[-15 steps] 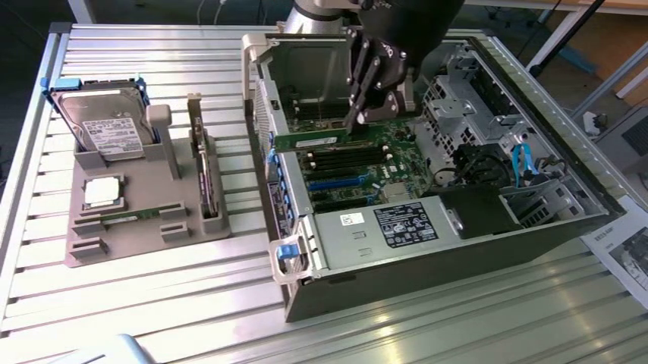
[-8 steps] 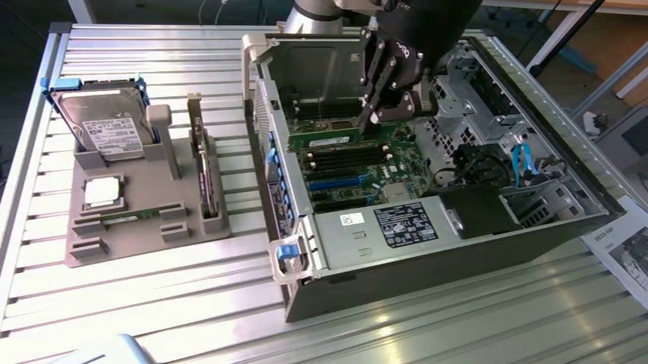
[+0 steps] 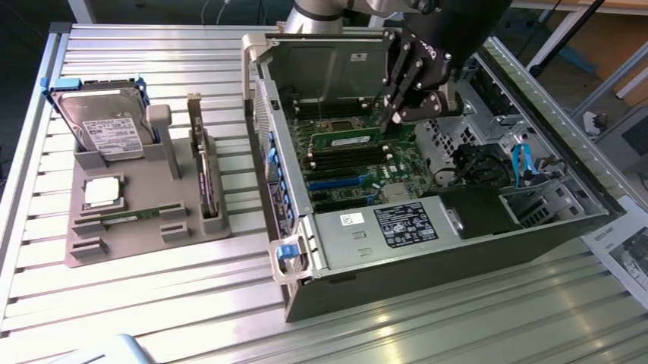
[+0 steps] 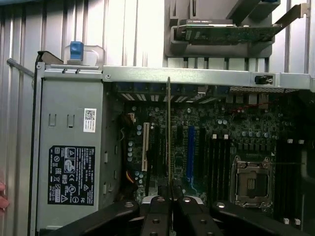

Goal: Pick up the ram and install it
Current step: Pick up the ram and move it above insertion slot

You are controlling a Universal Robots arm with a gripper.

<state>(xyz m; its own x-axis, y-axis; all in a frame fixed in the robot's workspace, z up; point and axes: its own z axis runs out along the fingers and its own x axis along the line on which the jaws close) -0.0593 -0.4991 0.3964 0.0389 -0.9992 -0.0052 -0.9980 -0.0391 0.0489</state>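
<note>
The arm reaches down from above into the open computer case [image 3: 426, 280], wrist tilted so the black gripper [image 3: 398, 115] points at the motherboard [image 3: 344, 171]. The fingers are closed on the ram [image 3: 350, 140], pinching it by one end. The green stick runs out from the fingertips lengthwise and hangs level just above the board, over the row of dark memory slots; whether it touches a slot cannot be told. In the wrist view the ram [image 4: 169, 128] shows edge-on, as a thin line rising from between the two pads of the gripper [image 4: 170, 199], with the motherboard [image 4: 236, 132] behind it.

Inside the case, beneath and around the gripper, lie a blue card slot [image 4: 190, 152] close beside the held stick, the empty processor socket [image 4: 253, 182] farther to one side, and the silver power supply [image 3: 395, 224] with its black label on the other.

Well away from the gripper, outside the case wall, a grey holder [image 3: 142, 243] sits on the slatted table [image 3: 121, 303]. It carries a hard drive [image 3: 102, 125] standing upright, a square processor chip [image 3: 102, 191] lying flat, a second ram stick [image 3: 132, 218] lying in its groove, and a dark expansion card [image 3: 206, 178] standing on edge.
</note>
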